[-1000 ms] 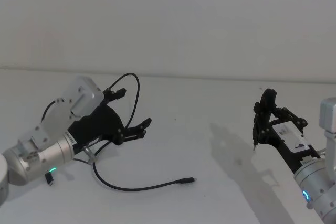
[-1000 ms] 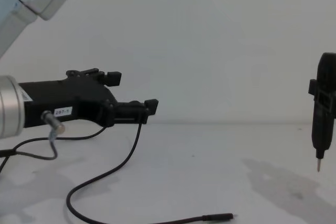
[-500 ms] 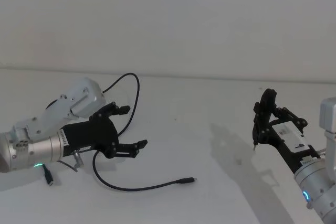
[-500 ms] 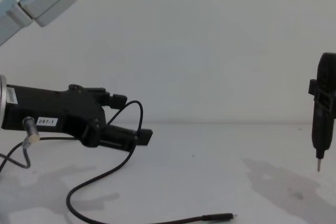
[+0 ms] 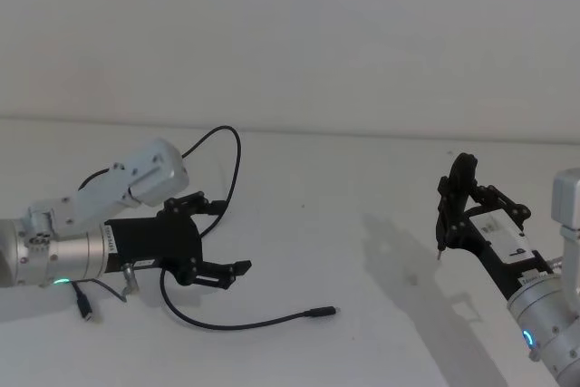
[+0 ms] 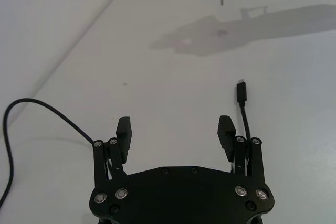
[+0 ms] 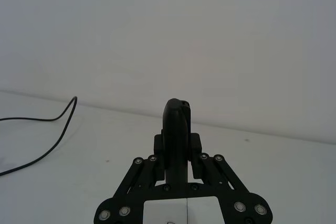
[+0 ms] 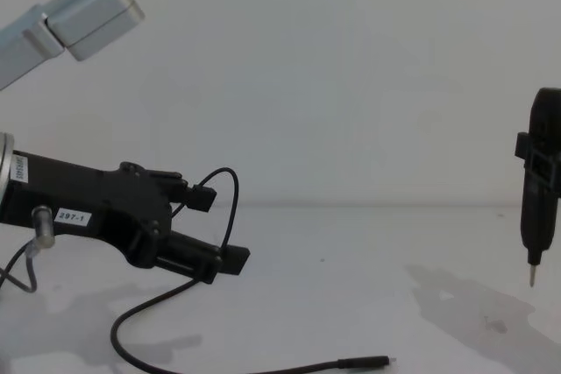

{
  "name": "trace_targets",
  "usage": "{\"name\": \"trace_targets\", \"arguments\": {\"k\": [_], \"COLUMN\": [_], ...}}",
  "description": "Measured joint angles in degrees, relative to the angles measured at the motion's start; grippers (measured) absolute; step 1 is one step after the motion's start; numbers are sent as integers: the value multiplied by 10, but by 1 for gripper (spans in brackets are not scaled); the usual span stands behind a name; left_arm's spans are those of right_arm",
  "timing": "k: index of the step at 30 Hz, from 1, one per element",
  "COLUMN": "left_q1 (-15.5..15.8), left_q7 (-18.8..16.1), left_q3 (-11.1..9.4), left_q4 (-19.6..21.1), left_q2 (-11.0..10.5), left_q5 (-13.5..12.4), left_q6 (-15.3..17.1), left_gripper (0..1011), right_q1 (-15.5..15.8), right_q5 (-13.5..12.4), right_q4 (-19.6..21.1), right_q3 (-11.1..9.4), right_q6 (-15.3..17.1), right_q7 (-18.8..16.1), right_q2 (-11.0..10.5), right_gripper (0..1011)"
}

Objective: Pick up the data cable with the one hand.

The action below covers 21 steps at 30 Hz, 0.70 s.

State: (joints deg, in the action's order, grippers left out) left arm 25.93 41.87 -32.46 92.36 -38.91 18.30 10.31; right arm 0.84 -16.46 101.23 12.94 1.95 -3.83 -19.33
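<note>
Hovering the left black two-jawed hand low over the white bench, jaws spread wide, gripping nothing. Leaving the long thin black data cable lying on the bench, looping back behind the hand, curving under the lower jaw and ending in a slim black plug out ahead of the fingertips. Looking like the approach step, not touching anything yet. Probably worth aiming for the stretch of cord just behind the plug, sitting right beside one finger in the left wrist view. Shifting sideways to straddle it, sinking until both pads are flanking the cord, then closing gently to avoid flicking it away. Parking the right hand off to the right, pinching an upright black tool with a pointed metal tip.
</note>
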Motion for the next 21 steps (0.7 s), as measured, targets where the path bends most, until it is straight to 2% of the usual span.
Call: {"name": "trace_targets", "arguments": {"k": [12,21], "left_q1": [21,27], "left_q7": [36,45], "left_q3": [-23,-42], "left_q4": [-10,-11], "left_q2": [-5,-10], "left_q5": [3,-13], "left_q6": [4,-11], "left_gripper": [1001,1001], "right_q1": [0,0], "right_q5": [0,0], "right_q4": [0,0], "right_q3": [0,0], "right_q6": [0,0], "right_q7": [0,0], "right_q2": [0,0], "right_gripper": [268,268]}}
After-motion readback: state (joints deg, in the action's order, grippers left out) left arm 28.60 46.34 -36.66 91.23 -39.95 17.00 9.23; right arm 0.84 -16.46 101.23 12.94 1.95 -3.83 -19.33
